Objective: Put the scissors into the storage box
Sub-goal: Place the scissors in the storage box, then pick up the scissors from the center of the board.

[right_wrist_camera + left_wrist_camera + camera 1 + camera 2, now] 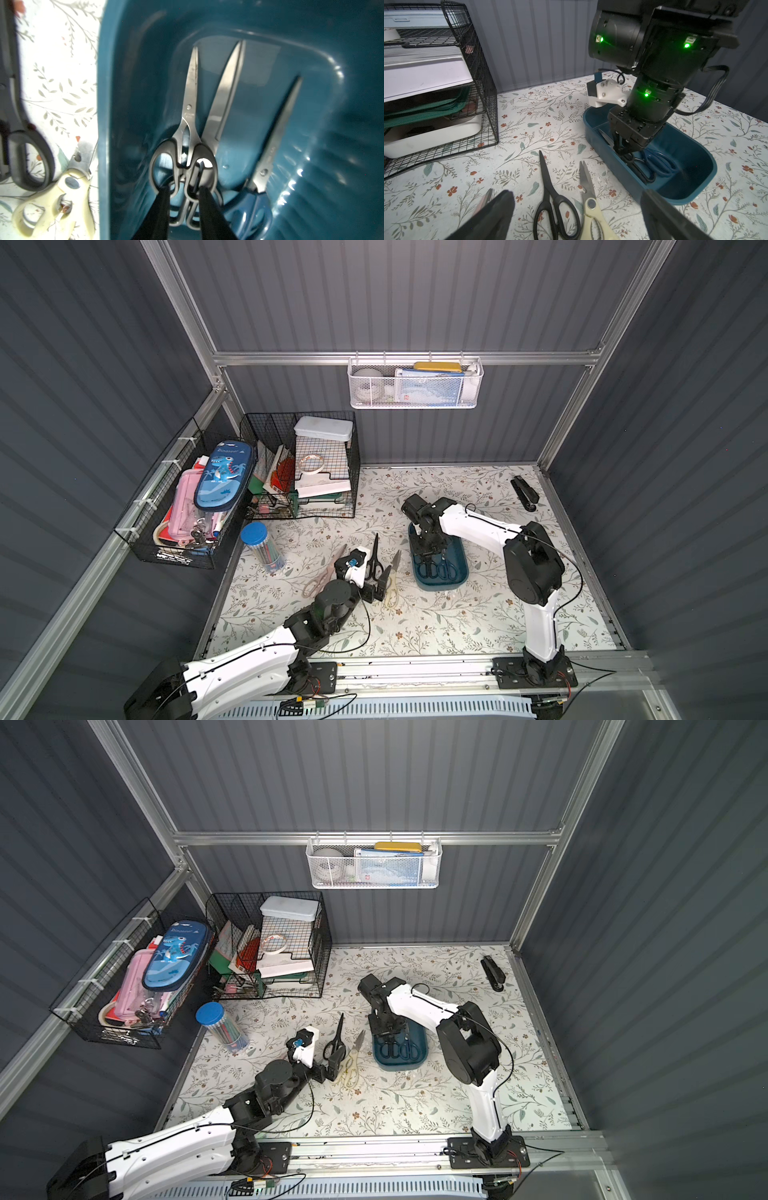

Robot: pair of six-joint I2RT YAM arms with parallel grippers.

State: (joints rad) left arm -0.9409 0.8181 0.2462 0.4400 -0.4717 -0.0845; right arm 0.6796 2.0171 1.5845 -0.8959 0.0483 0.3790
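The teal storage box (440, 587) (401, 1067) stands at mid-table. My right gripper (432, 551) (184, 190) reaches down into it. Its jaws stand a little apart, astride the handles of a black-handled pair of scissors (187, 128) that lies on another steel pair (228, 83). A blue-handled pair (660, 164) lies beside them. Left of the box, on the table, lie black scissors (375, 560) (550, 193), cream shears (392, 576) (588, 199) and a pink-handled pair (322, 576). My left gripper (376, 587) (577, 209) hovers wide open over the handles of the black and cream pairs, holding nothing.
A black wire basket (303, 466) of stationery stands at the back left. A second one (183, 506) hangs on the left wall. A blue-lidded pen tube (262, 547) stands near the left edge, and a black stapler (524, 492) sits at the back right. A white mesh basket (415, 383) hangs on the back wall.
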